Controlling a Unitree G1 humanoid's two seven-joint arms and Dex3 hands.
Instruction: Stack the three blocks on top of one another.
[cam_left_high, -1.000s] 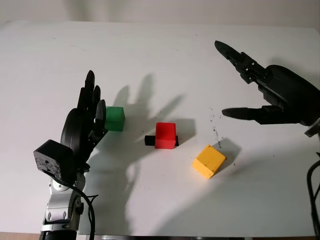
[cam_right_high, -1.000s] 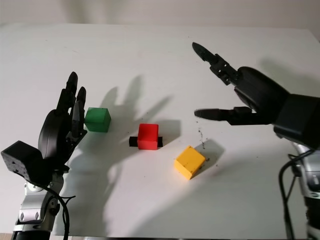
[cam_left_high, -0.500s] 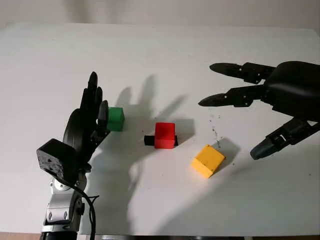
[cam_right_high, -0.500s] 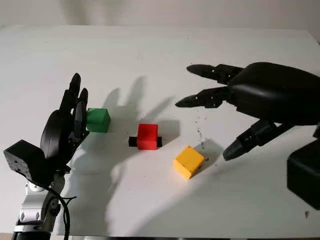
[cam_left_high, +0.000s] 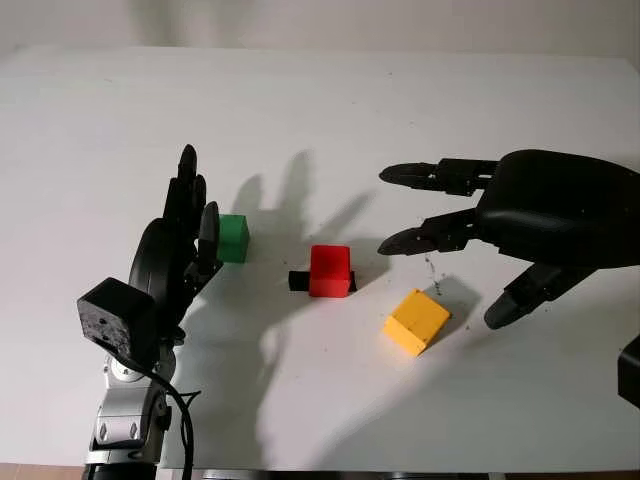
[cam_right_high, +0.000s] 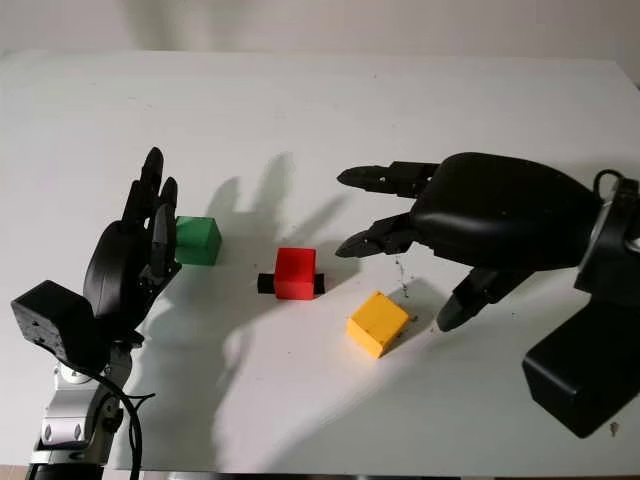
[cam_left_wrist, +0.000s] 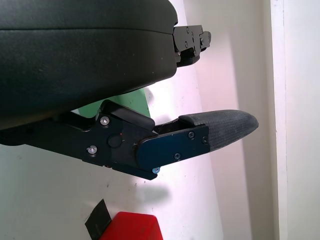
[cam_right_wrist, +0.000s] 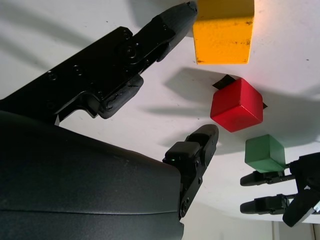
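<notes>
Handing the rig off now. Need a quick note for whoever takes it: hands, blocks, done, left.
Left hand: open, upright beside the green block, holding nothing.
Right hand: open, hovering above the yellow block, not gripping it.
Blocks: all three sit apart on the white table. Green is on the robot's left, the red block in the middle on a black marker, and yellow on the right, turned at an angle.
Done: nothing stacked.
Left: all of it. Probably grasp yellow first and set it on red, then add green.
</notes>
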